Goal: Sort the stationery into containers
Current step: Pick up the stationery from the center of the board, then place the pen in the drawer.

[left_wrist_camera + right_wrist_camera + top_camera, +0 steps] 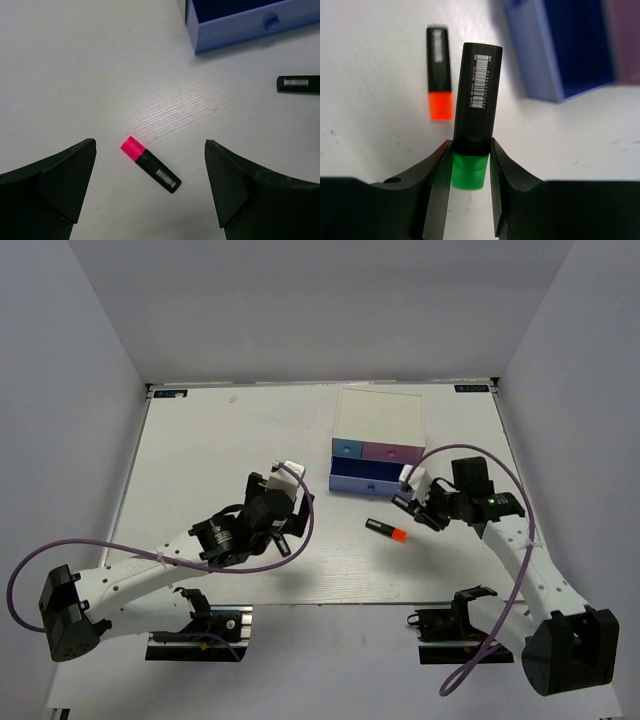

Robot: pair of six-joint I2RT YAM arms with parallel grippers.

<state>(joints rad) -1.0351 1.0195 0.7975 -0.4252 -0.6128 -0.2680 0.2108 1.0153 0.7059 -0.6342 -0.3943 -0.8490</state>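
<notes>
My right gripper point(471, 150) is shut on the green marker point(476, 95), its pads pressing the black body just above the green end. The marker points away towards the table. An orange marker point(440, 80) lies on the table just left of it, also visible in the top view point(385, 531). The organiser point(380, 418) stands at the back, its lavender drawer point(365, 481) pulled open. My left gripper point(150, 142) hangs open above the pink marker point(150, 164), which lies flat between the fingers. My left arm hides this marker's pink end in the top view.
The blue drawer point(347, 450) and pink drawer point(393, 451) are closed. In the left wrist view the open lavender drawer point(240, 25) sits at the upper right, with the orange marker's black body point(299, 84) at the right edge. Grey walls enclose the white table point(200, 460).
</notes>
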